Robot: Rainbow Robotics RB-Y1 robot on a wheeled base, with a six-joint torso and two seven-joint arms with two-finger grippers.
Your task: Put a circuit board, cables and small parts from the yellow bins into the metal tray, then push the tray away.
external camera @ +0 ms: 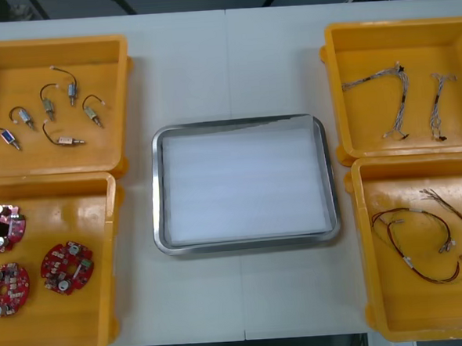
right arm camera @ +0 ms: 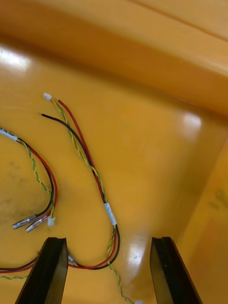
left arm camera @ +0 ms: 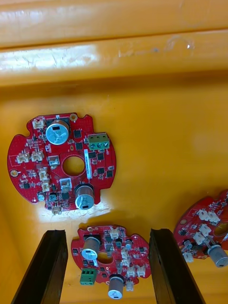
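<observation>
Four yellow plastic bins flank a rectangular metal tray (external camera: 160,194), white inside, at the middle of the light counter (external camera: 185,66); we count two bins on each side. The far left bin (external camera: 21,72) carries six small metal parts (external camera: 92,113) with short dark leads, spread apart. The near left bin (external camera: 68,332) carries three round red circuit boards (external camera: 66,268), lying flat and close together without overlapping. The far right bin (external camera: 357,55) carries two twisted blue and white cables (external camera: 400,100), side by side. The near right bin (external camera: 412,311) carries a loose tangle of red, black and yellow cables (right arm camera: 110,214), of which we make out three bundles in the right wrist view.

The left gripper (left arm camera: 107,232) hangs over the near left bin, its jaws wide apart and holding nothing; one board (left arm camera: 111,261) lies below the gap between them, a second lies beyond their tips and a third just outside one jaw. The right gripper (right arm camera: 108,240) hangs over the near right bin, jaws likewise spread and holding nothing, a cable curling beneath them. The raised bin walls stand between every item and the tray.
</observation>
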